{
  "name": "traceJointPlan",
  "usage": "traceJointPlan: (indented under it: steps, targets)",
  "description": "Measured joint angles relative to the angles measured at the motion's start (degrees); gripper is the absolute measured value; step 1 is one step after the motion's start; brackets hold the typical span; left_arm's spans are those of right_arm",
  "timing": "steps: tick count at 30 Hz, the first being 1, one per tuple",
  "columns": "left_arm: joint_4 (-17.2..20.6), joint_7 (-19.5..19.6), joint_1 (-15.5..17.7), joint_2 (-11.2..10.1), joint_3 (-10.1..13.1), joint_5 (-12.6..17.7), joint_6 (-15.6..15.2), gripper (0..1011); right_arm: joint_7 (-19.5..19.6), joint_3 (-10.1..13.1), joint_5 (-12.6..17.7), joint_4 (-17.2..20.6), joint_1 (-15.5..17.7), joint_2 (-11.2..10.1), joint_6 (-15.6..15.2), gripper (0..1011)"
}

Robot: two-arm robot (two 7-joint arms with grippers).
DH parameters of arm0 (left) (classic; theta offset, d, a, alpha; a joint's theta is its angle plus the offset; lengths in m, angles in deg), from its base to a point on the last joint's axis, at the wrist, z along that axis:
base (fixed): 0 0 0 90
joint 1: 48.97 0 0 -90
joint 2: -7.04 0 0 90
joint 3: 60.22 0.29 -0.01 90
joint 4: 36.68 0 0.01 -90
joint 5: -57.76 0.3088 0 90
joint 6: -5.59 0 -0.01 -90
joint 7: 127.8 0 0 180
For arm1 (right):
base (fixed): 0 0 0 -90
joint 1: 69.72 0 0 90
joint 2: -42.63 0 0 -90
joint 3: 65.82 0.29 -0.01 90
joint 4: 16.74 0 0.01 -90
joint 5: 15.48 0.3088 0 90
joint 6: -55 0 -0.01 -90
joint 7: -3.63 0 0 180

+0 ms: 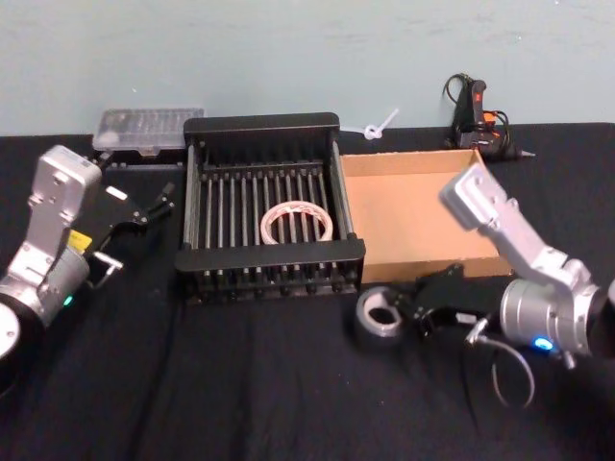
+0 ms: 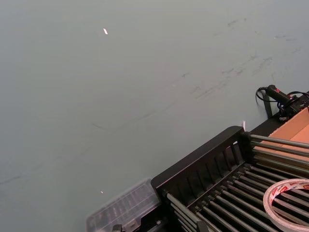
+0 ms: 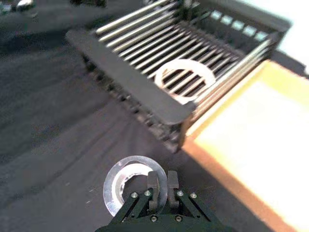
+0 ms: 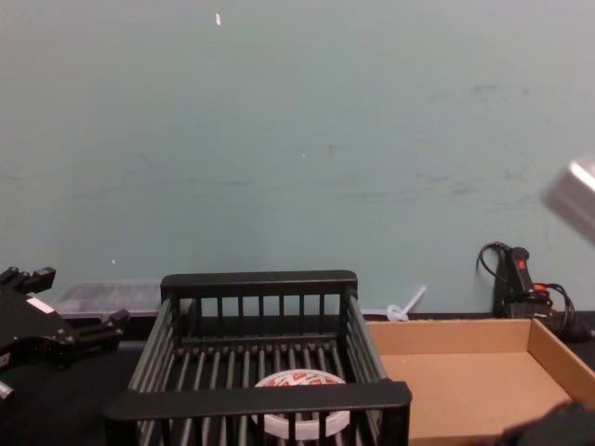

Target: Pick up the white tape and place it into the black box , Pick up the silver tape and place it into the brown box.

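The white tape with its red print lies flat on the slatted floor of the black box, and also shows in the left wrist view and the chest view. The silver tape is held up above the black cloth just in front of the brown box. My right gripper is at that roll's right side. In the right wrist view its fingers are together over the rim of the silver tape, which is lifted off the cloth. My left gripper hangs open, left of the black box.
A clear plastic case sits behind the black box at the back left. A black glue gun with cable and a white zip tie lie at the back right. Open black cloth stretches across the table front.
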Motion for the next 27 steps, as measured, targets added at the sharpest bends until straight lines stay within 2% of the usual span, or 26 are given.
traceJointPlan:
  steps: [8,15,27]
  targets:
    - [0.0,0.0,0.0,0.0,0.0,0.0,0.0,1001,2.66,3.31,0.76,-0.63,-1.07,0.56,0.61,131]
    - [0.0,0.0,0.0,0.0,0.0,0.0,0.0,1001,5.02,5.63,0.76,-3.47,-3.2,1.94,0.59,131]
    - [0.0,0.0,0.0,0.0,0.0,0.0,0.0,1001,6.99,6.46,-1.69,-9.79,-7.83,4.85,0.4,131]
